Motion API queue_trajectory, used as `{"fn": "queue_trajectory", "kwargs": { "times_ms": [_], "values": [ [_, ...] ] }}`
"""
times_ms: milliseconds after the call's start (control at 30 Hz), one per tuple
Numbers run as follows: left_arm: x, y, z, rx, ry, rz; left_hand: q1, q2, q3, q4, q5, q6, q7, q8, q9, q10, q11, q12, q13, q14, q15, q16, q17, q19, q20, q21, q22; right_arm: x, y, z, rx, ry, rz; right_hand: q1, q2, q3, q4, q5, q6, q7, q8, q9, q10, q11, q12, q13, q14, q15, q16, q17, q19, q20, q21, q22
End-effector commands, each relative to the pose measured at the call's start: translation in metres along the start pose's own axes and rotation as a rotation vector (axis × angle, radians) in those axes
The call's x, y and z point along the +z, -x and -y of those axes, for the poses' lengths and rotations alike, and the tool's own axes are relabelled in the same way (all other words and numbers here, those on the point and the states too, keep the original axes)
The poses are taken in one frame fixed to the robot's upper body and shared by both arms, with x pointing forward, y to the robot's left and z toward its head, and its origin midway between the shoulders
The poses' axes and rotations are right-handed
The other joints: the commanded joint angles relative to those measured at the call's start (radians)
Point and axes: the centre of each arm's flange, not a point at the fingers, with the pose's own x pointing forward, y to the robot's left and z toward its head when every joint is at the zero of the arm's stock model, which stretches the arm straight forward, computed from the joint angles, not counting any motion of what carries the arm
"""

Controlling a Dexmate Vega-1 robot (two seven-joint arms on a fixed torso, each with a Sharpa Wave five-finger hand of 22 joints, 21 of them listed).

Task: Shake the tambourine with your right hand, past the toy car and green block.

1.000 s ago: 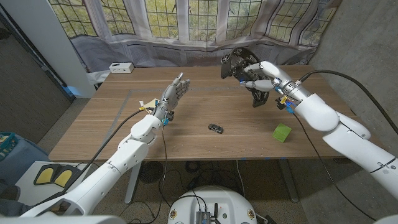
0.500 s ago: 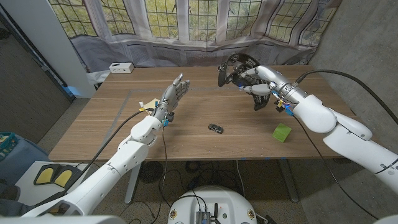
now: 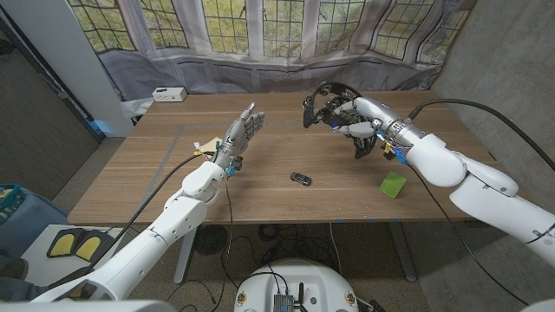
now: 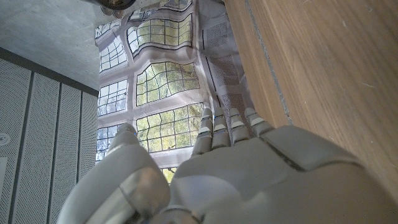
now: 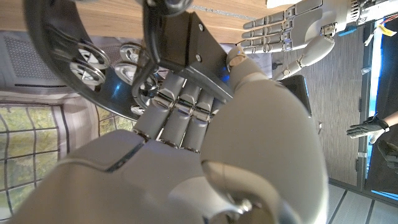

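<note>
- Wood planks make up the table [image 3: 173, 186] in the head view, and no container stands on it; a small white box [image 3: 167, 94] sits at its far left corner, against grey cloth draped under leaded windows [image 3: 225, 26].
- The right hand [image 3: 357, 117] grips the black tambourine [image 3: 329, 100] and holds it lifted over the far right part of the table, fingers clenched around its frame.
- The toy car [image 3: 301, 178] lies near the table's front edge, about midway along it; the green block [image 3: 394, 184] sits near the front right corner, well apart from the car, and both lie nearer the front edge than the tambourine.
- The left hand [image 3: 241, 134] stands raised over the left middle of the table, fingers straight and apart, grasping nothing.
- Left wrist view: the palm side of the left hand [image 4: 236, 174] has its fingers [image 4: 217, 127] stretched out and released, beside the wooden table [image 4: 323, 68], with the windows [image 4: 161, 93] and a grey panelled wall beyond.
- Right wrist view: the right hand [image 5: 205, 124] is clenched on the tambourine [image 5: 93, 68], whose metal jingles [image 5: 84, 68] sit in the black rim.
- The left hand [image 5: 289, 31] shows beyond it, fingers straight, with a person's gloved hand [image 5: 364, 127] at the edge of the room.
</note>
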Motion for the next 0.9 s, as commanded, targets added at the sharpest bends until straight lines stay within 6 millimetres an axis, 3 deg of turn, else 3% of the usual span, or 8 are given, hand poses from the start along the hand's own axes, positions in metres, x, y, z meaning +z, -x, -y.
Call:
{"fn": "queue_trajectory", "kwargs": {
  "times_ms": [33, 900],
  "values": [
    [0.001, -0.001, 0.000, -0.007, -0.003, -0.002, -0.002, 0.004, 0.005, -0.006, -0.001, 0.010, 0.000, -0.002, 0.002, 0.008, 0.003, -0.002, 0.003, 0.002, 0.002, 0.000, 0.002, -0.002, 0.008, -0.004, 0.003, 0.005, -0.001, -0.014, 0.045, 0.029, -0.039, 0.075, 0.074, 0.005, 0.002, 0.010, 0.094, -0.085, 0.006, 0.004, 0.008, 0.002, -0.001, 0.002, 0.027, -0.085, 0.005, 0.002, -0.003, -0.011, 0.007, 0.004],
    [0.003, 0.000, -0.008, -0.008, -0.007, 0.001, -0.003, 0.005, 0.006, -0.007, -0.001, 0.011, 0.002, -0.002, 0.002, 0.007, 0.001, -0.002, 0.003, 0.002, 0.000, 0.001, 0.002, -0.002, 0.009, -0.004, 0.003, 0.002, -0.012, -0.039, 0.142, 0.083, -0.150, 0.071, 0.078, 0.008, 0.005, 0.011, 0.086, -0.081, -0.001, 0.005, 0.006, 0.004, -0.007, 0.002, 0.028, -0.082, -0.001, 0.002, -0.009, -0.010, 0.019, 0.003]
  ]
}}
